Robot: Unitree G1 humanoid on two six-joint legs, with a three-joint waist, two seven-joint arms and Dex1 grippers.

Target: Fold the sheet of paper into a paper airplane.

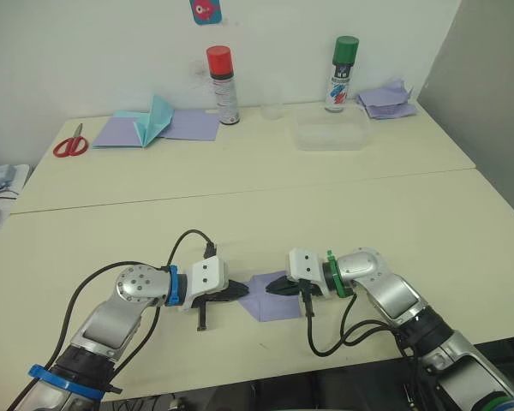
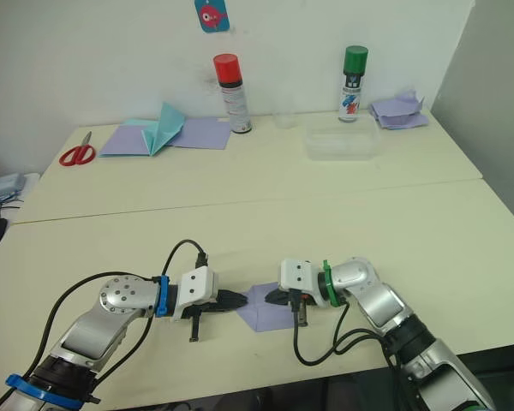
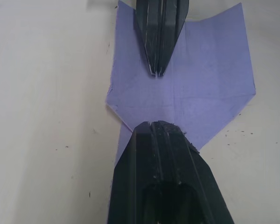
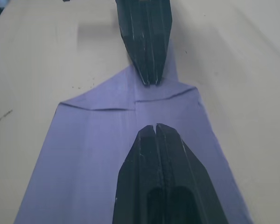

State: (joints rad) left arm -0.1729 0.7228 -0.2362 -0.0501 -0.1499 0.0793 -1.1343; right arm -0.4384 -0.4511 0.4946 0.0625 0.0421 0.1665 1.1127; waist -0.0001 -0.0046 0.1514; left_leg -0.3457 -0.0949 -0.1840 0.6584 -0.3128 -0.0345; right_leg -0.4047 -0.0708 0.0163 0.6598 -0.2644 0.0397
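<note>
Sheet of paper (image 1: 272,301) lying flat on the near part of the cream table (image 1: 325,205), close to the near edge, roughly centred between the two arms. Pale lavender, already creased, two corners folded in so the left end comes to a point. Left gripper (image 1: 241,293) pressing down on that pointed left end, fingers pinched together with no gap, tips resting on the paper rather than clamped around it. Right gripper (image 1: 272,287) coming in from the right, same deal: fingers closed tight against each other, tips planted on the paper. The two sets of tips pointing straight at each other, near but not touching, bare lavender between them.

Further out, along the far edge of the table: red-handled scissors (image 1: 70,143) far left, then a flat lavender sheet (image 1: 188,125) with a teal pointed paper shape (image 1: 154,120) on top of it. Red-capped spray can (image 1: 223,85) just right of that, a clear plastic tray (image 1: 330,134) right of centre, green-capped spray can (image 1: 342,73) behind the tray, and a heap of lavender sheets (image 1: 387,100) in the far right corner.
</note>
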